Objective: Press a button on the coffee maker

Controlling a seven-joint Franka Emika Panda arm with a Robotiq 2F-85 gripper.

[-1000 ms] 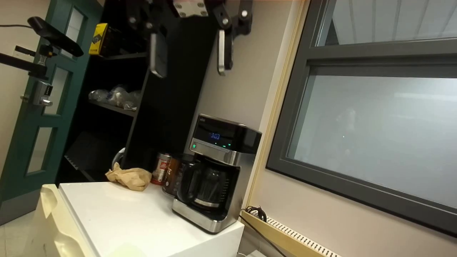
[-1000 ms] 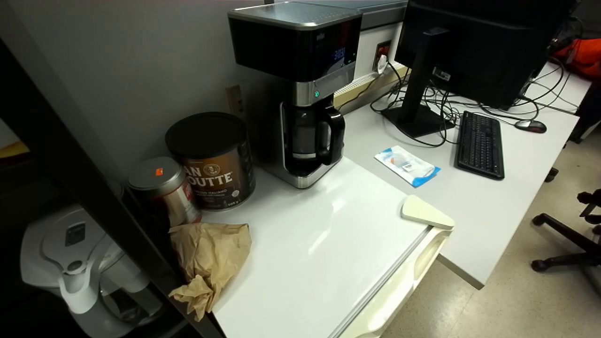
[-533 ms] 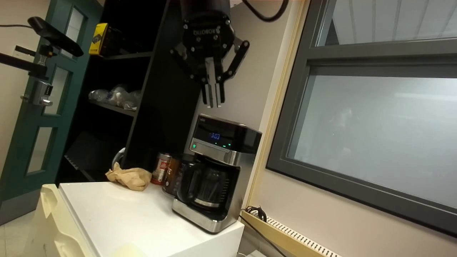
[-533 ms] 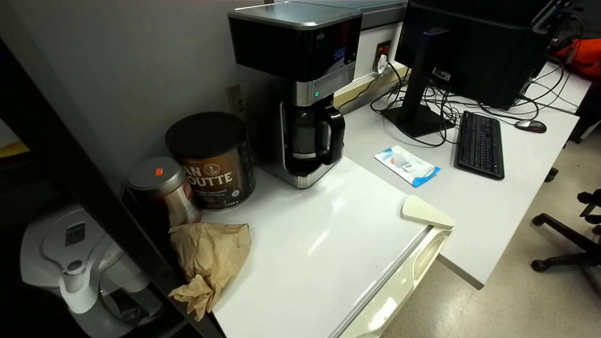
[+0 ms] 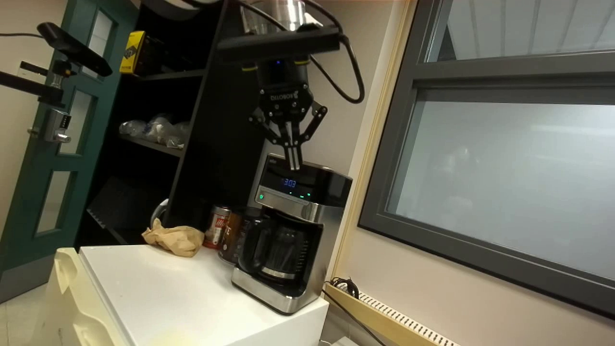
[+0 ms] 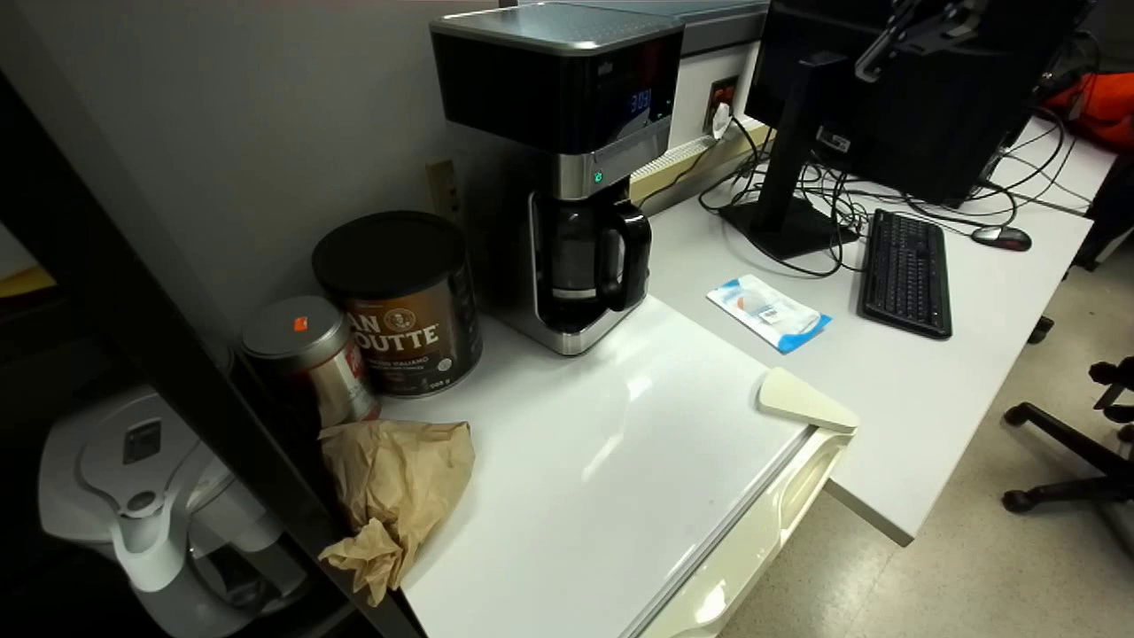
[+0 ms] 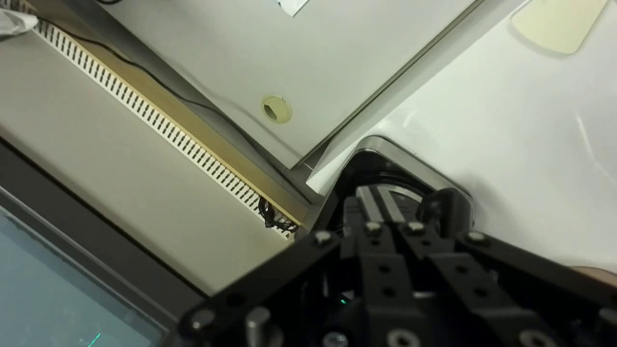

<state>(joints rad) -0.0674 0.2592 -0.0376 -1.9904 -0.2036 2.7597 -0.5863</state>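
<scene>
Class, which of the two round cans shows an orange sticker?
The small silver-and-red metal can: the orange sticker is on its silver lid; the large brown can shows none on its black lid.

We count one coffee maker [image 6: 576,173] with one carafe [image 6: 576,252], and one pair of jaws. We see one large can [image 6: 400,319] and one small can [image 6: 314,359], two altogether. We also tally one piece of crumpled brown paper [image 6: 403,483], one white jug [image 6: 159,496], one keyboard [image 6: 905,273], one mouse [image 6: 1001,237], one blue-and-white packet [image 6: 769,315] and one green door [image 5: 69,162]. The black cables [image 6: 846,213] lie in such a tangle that we cannot number them.
</scene>
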